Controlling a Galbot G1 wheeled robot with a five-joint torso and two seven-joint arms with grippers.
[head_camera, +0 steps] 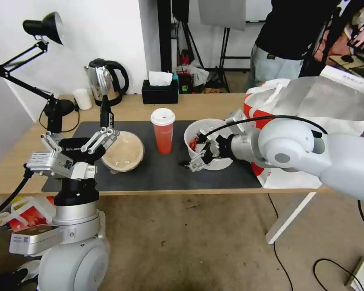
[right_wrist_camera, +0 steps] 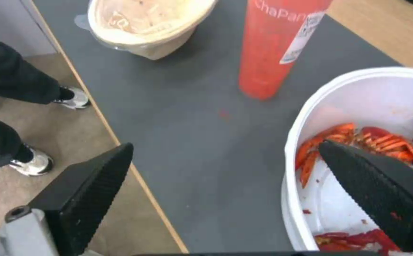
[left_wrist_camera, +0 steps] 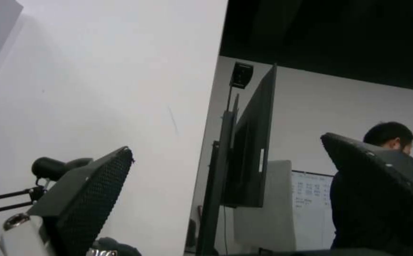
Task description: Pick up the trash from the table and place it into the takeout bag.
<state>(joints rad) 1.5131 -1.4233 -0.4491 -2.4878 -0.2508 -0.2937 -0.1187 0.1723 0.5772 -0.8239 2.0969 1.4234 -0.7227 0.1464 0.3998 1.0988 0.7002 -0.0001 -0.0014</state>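
Note:
On the dark mat (head_camera: 157, 171) of the table (head_camera: 206, 106) stand a beige lidded bowl (head_camera: 123, 152), a red white-lidded cup (head_camera: 163, 131) and a white bowl (head_camera: 208, 123) of red crayfish shells (right_wrist_camera: 382, 142). My right gripper (head_camera: 194, 158) is open astride that bowl's near rim, one finger (right_wrist_camera: 377, 185) inside over the shells, the other (right_wrist_camera: 92, 188) outside above the mat (right_wrist_camera: 192, 124). The cup (right_wrist_camera: 277, 42) and beige bowl (right_wrist_camera: 144, 21) lie beyond it. My left gripper (head_camera: 105, 137) is open and empty, raised beside the beige bowl and pointing upward (left_wrist_camera: 226, 142). The red-and-white takeout bag (head_camera: 287, 180) stands at the right, largely behind my right arm.
Along the table's back stand a black tissue box (head_camera: 159, 92), a kettle (head_camera: 105, 81), a small white cup (head_camera: 83, 99) and a desk lamp (head_camera: 48, 28). A person (head_camera: 279, 52) stands behind the table. Another person's feet (right_wrist_camera: 40, 163) are on the floor near the front edge.

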